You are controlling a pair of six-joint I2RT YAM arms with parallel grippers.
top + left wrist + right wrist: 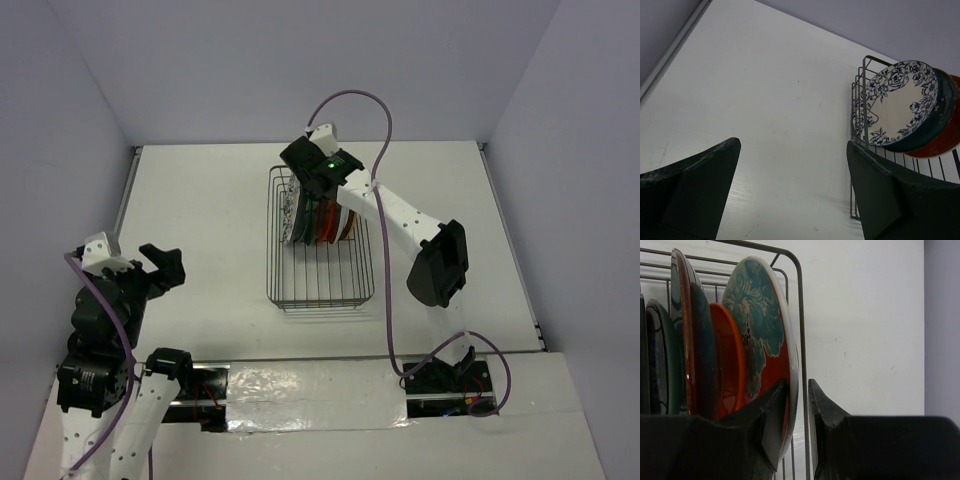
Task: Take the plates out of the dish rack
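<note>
red-orange plate | rim inside right gripper | upright in dish rack

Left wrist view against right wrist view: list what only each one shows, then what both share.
Only the left wrist view: the white plate with blue flowers, face-on at the end of the row nearest that camera, and the left hand wide open above the table, holding nothing. Only the right wrist view: the teal flower on the red plate, seen close, with the right hand straddling its rim, one finger on each side. Both: the wire rack, plates standing on edge in it, and the white table.
</note>
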